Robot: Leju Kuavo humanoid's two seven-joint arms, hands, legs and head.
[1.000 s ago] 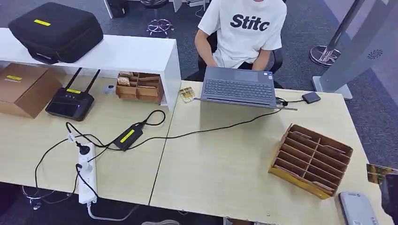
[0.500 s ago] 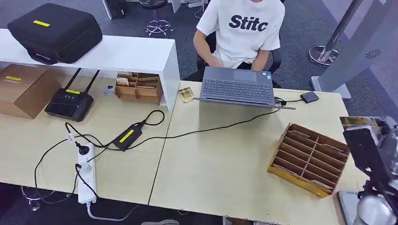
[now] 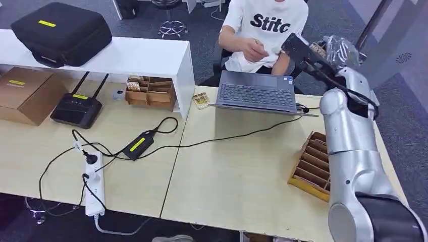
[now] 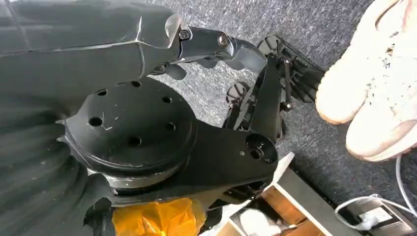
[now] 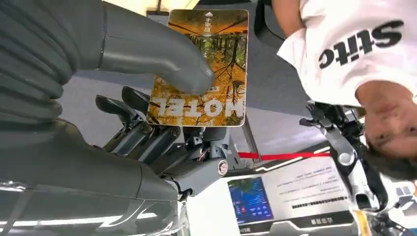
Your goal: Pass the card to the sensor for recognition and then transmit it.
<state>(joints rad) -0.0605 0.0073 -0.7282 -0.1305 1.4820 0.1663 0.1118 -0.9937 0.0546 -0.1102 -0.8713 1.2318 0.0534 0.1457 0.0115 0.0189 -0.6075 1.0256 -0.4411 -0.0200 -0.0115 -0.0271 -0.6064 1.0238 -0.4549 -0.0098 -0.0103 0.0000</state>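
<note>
The right hand (image 5: 147,98) is pinching the card (image 5: 200,69) between thumb and fingers (image 5: 123,110), raised beyond the bench (image 3: 242,166) toward the seated person (image 3: 267,30), so it should be keeping the card steady while, probably, handing over.

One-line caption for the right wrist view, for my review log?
Right robot hand pinches an orange HOTEL card under its thumb, with a seated person in a white T-shirt beyond.
</note>
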